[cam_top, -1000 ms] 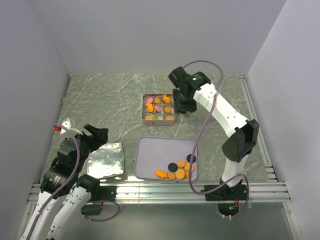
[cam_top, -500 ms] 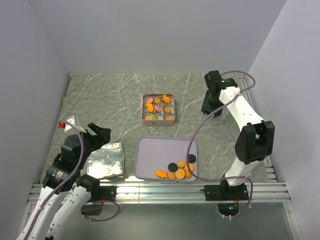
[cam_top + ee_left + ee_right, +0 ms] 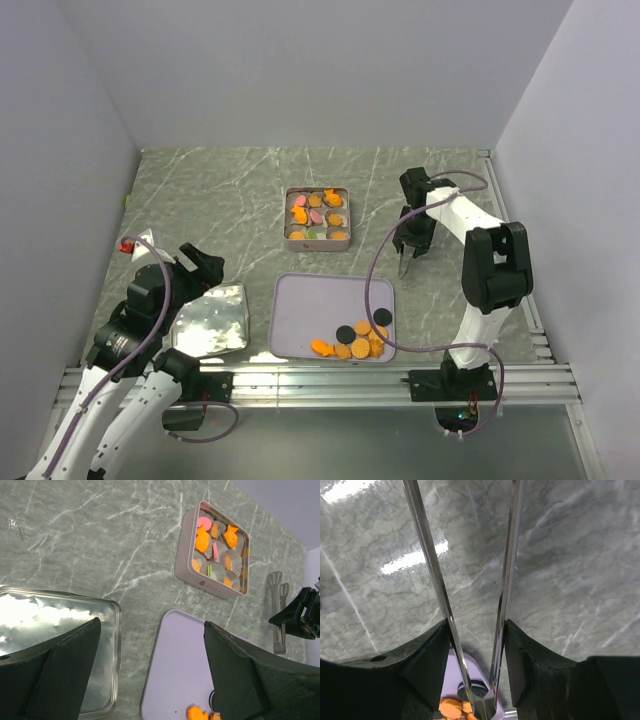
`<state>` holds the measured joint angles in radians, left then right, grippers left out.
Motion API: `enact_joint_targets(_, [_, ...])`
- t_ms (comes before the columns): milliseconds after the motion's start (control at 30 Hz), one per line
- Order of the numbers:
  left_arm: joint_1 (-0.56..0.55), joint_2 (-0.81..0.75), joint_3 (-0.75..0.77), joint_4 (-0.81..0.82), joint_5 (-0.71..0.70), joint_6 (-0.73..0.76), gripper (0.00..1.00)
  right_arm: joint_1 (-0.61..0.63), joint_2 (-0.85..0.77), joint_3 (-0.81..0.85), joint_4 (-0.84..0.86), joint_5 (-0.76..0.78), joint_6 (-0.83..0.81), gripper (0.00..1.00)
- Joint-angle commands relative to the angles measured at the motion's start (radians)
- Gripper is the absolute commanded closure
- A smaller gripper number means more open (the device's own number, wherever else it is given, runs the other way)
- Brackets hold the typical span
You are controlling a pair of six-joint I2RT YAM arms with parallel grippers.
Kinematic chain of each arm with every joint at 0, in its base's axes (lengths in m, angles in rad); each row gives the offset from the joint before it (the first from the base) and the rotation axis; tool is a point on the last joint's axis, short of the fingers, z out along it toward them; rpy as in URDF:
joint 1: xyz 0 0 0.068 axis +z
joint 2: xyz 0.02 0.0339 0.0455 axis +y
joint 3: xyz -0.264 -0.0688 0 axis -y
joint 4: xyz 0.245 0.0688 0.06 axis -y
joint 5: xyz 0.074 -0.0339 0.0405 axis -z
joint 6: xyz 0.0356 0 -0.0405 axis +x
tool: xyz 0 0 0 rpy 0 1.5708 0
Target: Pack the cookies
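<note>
Loose cookies (image 3: pixel 355 340), orange and black, lie in the near right corner of a lilac tray (image 3: pixel 320 300). More orange, pink and green cookies (image 3: pixel 318 212) sit in paper cups in a square tin (image 3: pixel 288 235). My right gripper (image 3: pixel 412 232) is part open, holding metal tongs (image 3: pixel 405 262), right of the tin and beyond the tray; in the right wrist view the tongs' two arms (image 3: pixel 427 560) run out between my right gripper's (image 3: pixel 476 625) fingers. My left gripper (image 3: pixel 195 268) is open and empty over the near left; its wrist view (image 3: pixel 150 625) shows tin cookies (image 3: pixel 202 537) and tray cookies (image 3: pixel 197 713).
A shiny silver tin lid (image 3: pixel 210 320) lies left of the tray, under my left gripper, and shows in the left wrist view (image 3: pixel 35 615). The tongs also show there (image 3: pixel 277 610). Grey walls close in the marble table on three sides.
My right arm has swung from over the square tin to its right, then drawn nearer with the tongs pointing toward the tray. My left arm shifted slightly.
</note>
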<state>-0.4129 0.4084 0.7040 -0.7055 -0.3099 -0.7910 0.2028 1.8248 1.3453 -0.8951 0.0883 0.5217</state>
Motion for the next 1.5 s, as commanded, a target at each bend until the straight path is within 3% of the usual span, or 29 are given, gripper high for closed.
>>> enact_joint_targets(0, [-0.004,0.023,0.037,0.006,0.014,-0.005,0.09,0.003,0.01,-0.014,0.071,-0.025,0.005,0.47])
enact_joint_targets(200, [-0.004,0.119,0.067,-0.012,0.09,0.012,0.03,0.003,0.039,-0.043,0.094,-0.015,-0.008,0.41])
enact_joint_targets(333, [-0.004,0.274,0.104,-0.057,0.146,0.027,0.02,0.004,0.041,-0.034,0.071,0.014,-0.014,0.32])
enact_joint_targets(533, [-0.003,0.534,0.121,-0.127,0.232,0.021,0.07,0.003,-0.062,-0.054,0.022,0.077,-0.023,0.23])
enact_joint_targets(667, [-0.004,0.604,0.104,-0.121,0.264,0.01,0.09,0.004,-0.16,-0.054,-0.036,0.077,-0.017,0.2])
enact_joint_targets(800, [-0.004,0.655,0.085,-0.085,0.301,0.016,0.18,0.01,-0.291,-0.081,-0.068,0.028,0.011,0.18])
enact_joint_targets(833, [-0.006,0.688,0.083,-0.083,0.302,0.016,0.24,0.02,-0.335,-0.089,-0.076,0.018,0.015,0.18])
enact_joint_targets(1033, [-0.013,0.832,0.095,-0.098,0.253,-0.005,0.36,0.043,-0.442,-0.149,-0.09,-0.044,0.037,0.18])
enact_joint_targets(1467, [-0.021,1.032,0.095,-0.006,0.22,0.032,0.55,0.043,-0.483,-0.212,-0.082,-0.055,0.017,0.18])
